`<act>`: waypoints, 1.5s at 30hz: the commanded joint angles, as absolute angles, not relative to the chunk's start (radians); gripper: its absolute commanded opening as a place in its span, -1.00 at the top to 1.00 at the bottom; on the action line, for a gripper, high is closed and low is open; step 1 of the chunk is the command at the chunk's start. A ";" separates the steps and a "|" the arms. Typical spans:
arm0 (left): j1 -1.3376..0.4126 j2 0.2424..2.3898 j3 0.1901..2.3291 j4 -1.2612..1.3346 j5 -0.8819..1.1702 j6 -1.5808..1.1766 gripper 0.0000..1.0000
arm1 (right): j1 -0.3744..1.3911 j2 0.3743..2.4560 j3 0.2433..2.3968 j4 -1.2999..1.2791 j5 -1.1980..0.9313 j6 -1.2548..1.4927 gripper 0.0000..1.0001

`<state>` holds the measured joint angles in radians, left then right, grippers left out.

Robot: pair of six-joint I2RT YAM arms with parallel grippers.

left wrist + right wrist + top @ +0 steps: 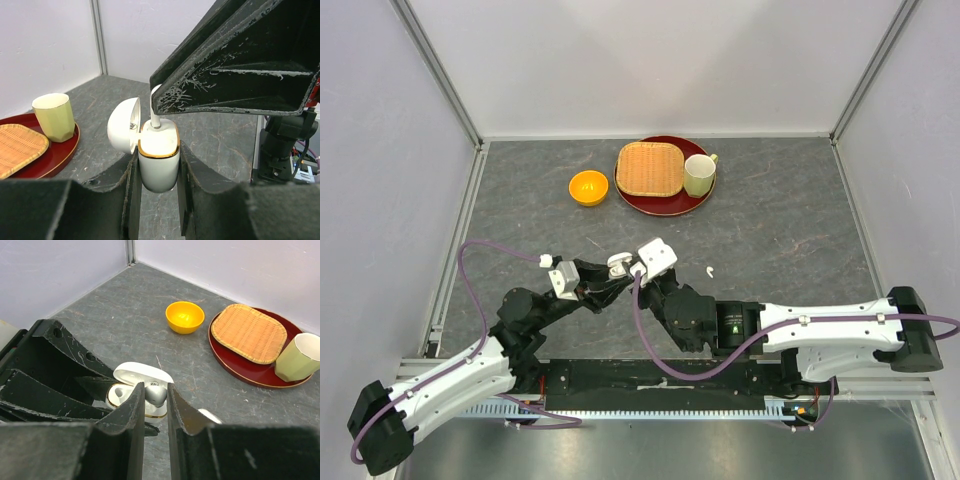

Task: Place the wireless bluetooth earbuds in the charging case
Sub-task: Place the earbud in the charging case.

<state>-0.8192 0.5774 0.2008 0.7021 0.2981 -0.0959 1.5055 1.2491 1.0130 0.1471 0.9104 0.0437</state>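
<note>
Left wrist — charging case (158,160) clamped between left jaws, earbud (155,107) upright atop it.

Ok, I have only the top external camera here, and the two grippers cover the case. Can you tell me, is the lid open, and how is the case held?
Observer: Yes, it is open. In the left wrist view the lid hangs to one side, and the left gripper clamps the charging case upright between its fingers.
Operator: Good. And does the right gripper hold something?
Observer: Yes. In the right wrist view the right gripper pinches one earbud just over the open case. The left wrist view shows its stem pointing down, with the end at the case's top.
</note>
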 commanded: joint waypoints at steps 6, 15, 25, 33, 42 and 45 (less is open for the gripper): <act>-0.822 0.561 0.233 0.822 0.330 -0.057 0.96 | 1.513 1.307 1.066 0.031 0.811 0.067 1.00; -0.821 0.545 0.229 0.815 0.314 -0.061 0.96 | 1.511 1.278 1.063 0.008 0.856 0.068 1.00; -0.821 0.543 0.233 0.816 0.288 -0.057 0.95 | 1.509 1.270 1.077 -0.073 0.770 0.089 1.00; -0.822 0.554 0.233 0.833 0.290 -0.058 0.96 | 1.509 1.293 1.097 -0.097 0.772 0.110 1.00; -0.821 0.557 0.221 0.833 0.299 -0.061 0.96 | 1.490 1.250 1.114 -0.055 0.808 0.114 1.00; -0.822 0.554 0.213 0.833 0.301 -0.061 0.96 | 1.488 1.218 1.112 -0.026 0.801 0.112 1.00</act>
<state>-0.8204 0.5690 0.2005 0.6903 0.2985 -0.0952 1.4876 1.2552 1.0904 -0.0250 0.8543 0.0856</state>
